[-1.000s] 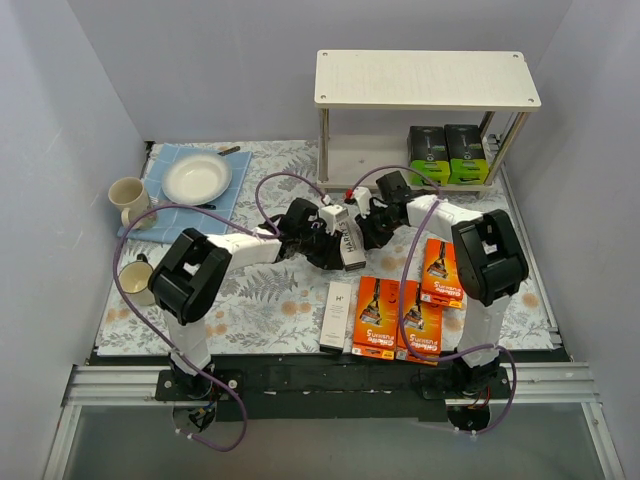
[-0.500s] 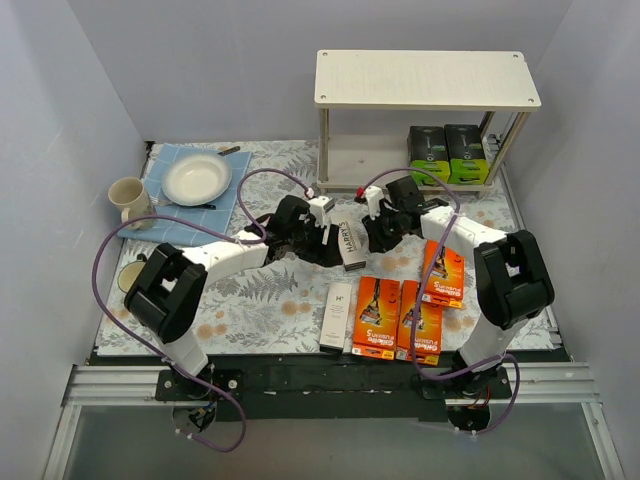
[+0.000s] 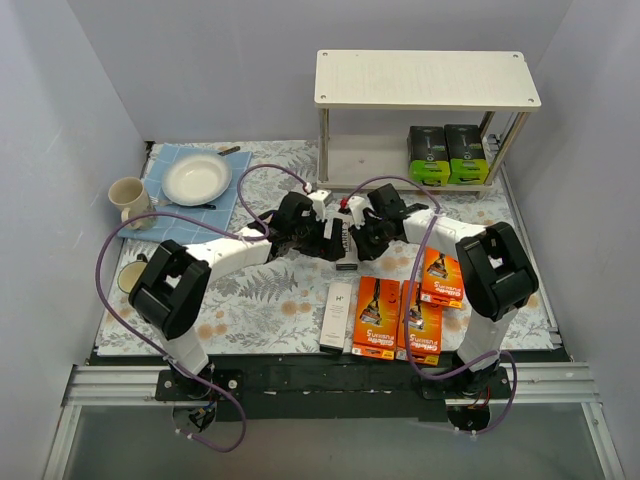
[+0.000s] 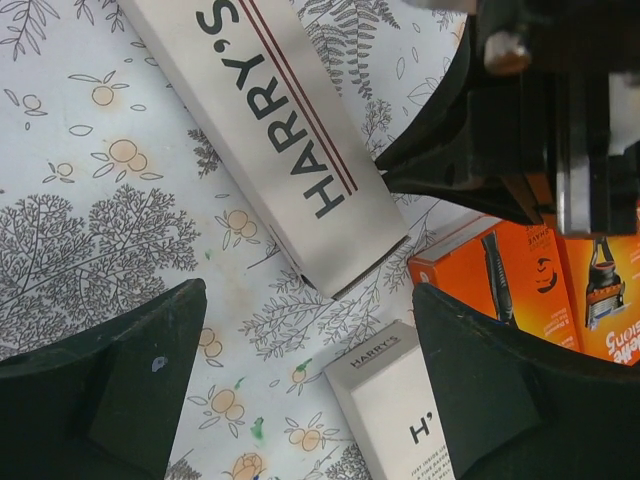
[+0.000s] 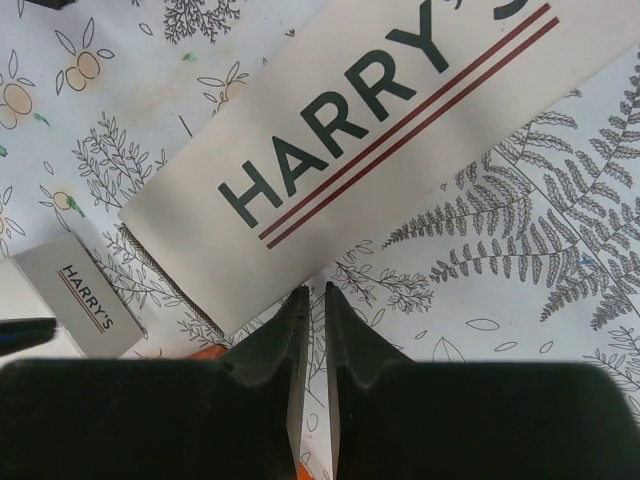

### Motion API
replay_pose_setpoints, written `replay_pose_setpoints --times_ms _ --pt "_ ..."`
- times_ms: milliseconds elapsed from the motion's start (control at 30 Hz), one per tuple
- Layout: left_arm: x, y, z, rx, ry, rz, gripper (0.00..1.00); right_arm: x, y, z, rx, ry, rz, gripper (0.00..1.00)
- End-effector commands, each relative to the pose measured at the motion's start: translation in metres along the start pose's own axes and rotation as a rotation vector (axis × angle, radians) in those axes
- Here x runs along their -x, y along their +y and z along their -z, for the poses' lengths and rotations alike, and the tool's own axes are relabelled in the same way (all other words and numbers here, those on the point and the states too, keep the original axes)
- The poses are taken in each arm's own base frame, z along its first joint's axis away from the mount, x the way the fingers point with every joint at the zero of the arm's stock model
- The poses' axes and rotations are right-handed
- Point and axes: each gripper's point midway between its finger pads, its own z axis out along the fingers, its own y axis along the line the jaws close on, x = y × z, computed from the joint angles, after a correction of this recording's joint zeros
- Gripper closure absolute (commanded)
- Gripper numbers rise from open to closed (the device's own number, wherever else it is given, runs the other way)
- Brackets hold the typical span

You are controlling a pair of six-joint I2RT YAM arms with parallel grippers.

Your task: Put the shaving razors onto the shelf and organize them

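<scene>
A grey Harry's razor box (image 4: 270,130) lies on the patterned cloth between my two grippers; it is also seen at close range (image 5: 350,150). My left gripper (image 4: 308,300) (image 3: 325,238) stands wide open over the box's near end, holding nothing. My right gripper (image 5: 313,292) (image 3: 358,240) is shut to a sliver, its tips against the box's long edge, nothing between them. A white Harry's box (image 3: 338,315) and three orange boxes (image 3: 378,315) lie nearer me. Two black and green boxes (image 3: 447,153) stand on the lower board of the shelf (image 3: 427,80).
A white plate (image 3: 197,178) on a blue cloth sits at the far left. One mug (image 3: 127,197) stands beside it and another (image 3: 135,275) nearer me. Purple cables loop over both arms. Grey walls close in the table.
My left gripper has opened and let go of the grey Harry's box, which now lies straighter on the cloth. The right gripper has shifted left, up against the box.
</scene>
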Motion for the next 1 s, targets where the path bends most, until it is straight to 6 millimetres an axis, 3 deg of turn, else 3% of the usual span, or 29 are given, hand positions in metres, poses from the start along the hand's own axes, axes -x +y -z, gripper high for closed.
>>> replay_pose_setpoints --times_ms 0,200,433,700,967 --pt "0.015 -0.011 -0.009 -0.008 -0.037 -0.041 0.16 0.011 -0.005 0.004 -0.037 -0.031 0.023 0.82" --pt "0.011 -0.024 -0.023 -0.005 -0.031 -0.145 0.15 -0.006 -0.029 0.019 -0.141 -0.018 -0.024 0.84" --pt "0.013 -0.025 -0.042 0.082 -0.039 -0.188 0.12 -0.019 -0.073 0.05 -0.251 -0.047 -0.144 0.85" --pt "0.009 0.01 -0.057 0.304 -0.043 -0.087 0.13 -0.034 -0.082 0.061 -0.265 -0.056 -0.19 0.85" --pt "0.005 0.015 -0.063 0.341 -0.033 -0.083 0.14 -0.04 -0.082 0.061 -0.252 -0.063 -0.219 0.85"
